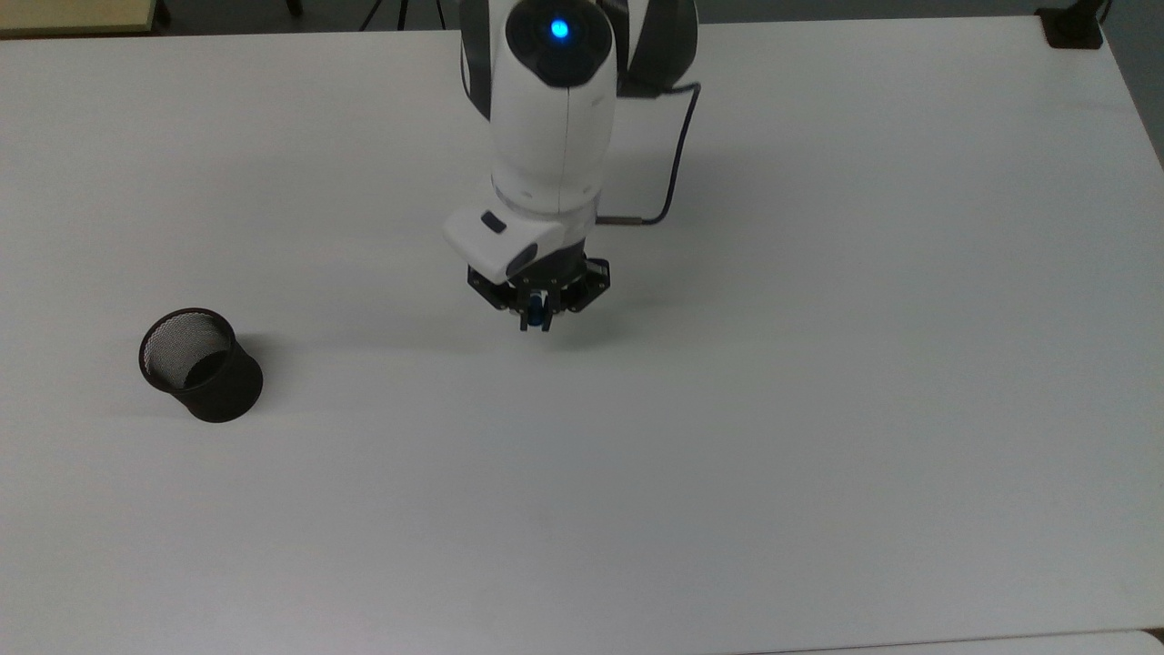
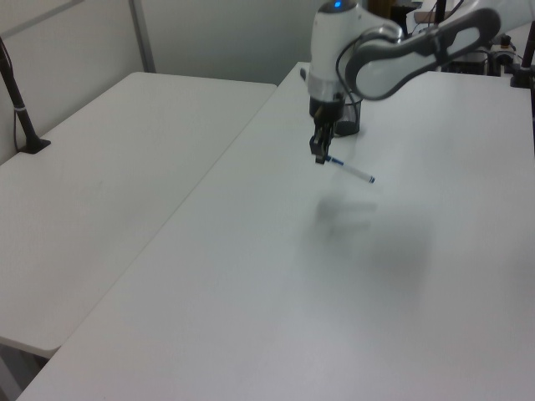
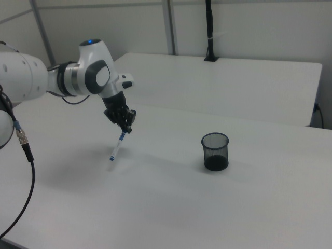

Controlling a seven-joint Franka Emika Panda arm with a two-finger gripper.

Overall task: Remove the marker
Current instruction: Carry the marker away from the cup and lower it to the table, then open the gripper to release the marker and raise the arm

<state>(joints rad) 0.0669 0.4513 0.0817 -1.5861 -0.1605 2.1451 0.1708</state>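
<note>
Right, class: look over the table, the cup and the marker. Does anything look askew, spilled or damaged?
Nothing is spilled or damaged. The cup stands upright on the table. The marker hangs at a slant from the gripper, which is shut on its capped end, clear of the table.
</note>
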